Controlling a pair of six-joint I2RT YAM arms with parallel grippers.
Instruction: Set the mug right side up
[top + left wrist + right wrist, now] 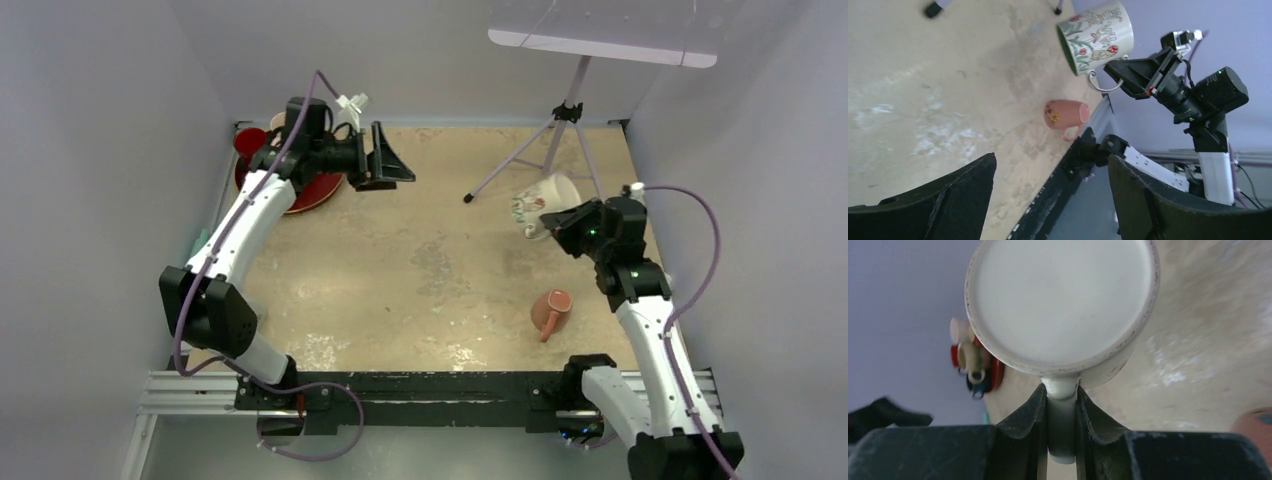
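Rail (420,390): black bar at near table edge; both arm bases bolted to it, so each arm reaches outward over the table (420,270).
Pink mug (551,311): stands upside down on the table, near right, handle toward the rail. Untouched; whether it is also part of the task cannot be told.
Right gripper (1062,405): jaws nearly closed, pinching the handle (1061,390) of the white mug (541,205). Handle grip chosen, in my judgement, because it fixes the mug against spinning while the wrist rolls it.
White mug, position: held in the air over the right side of the table, clear of the surface. Left wrist view shows it tilted, mouth facing sideways and somewhat down, floral print outward. Right wrist view shows only its flat base, so the base faces that camera.
Task status: judged mid-turn; mug not yet upright, not yet set down.
Next need: passing the mug to the open left gripper, away from the tripod (560,135) legs.
Risk: thin handle pinch may slip under the mug's weight.
Left gripper (385,155): jaws wide apart, holding nothing; hangs over the back of the table near the middle, well apart from the mug, apparently on its way to take it.
Red plate (315,190): far left corner under the left arm, with small cups; details too small to tell.
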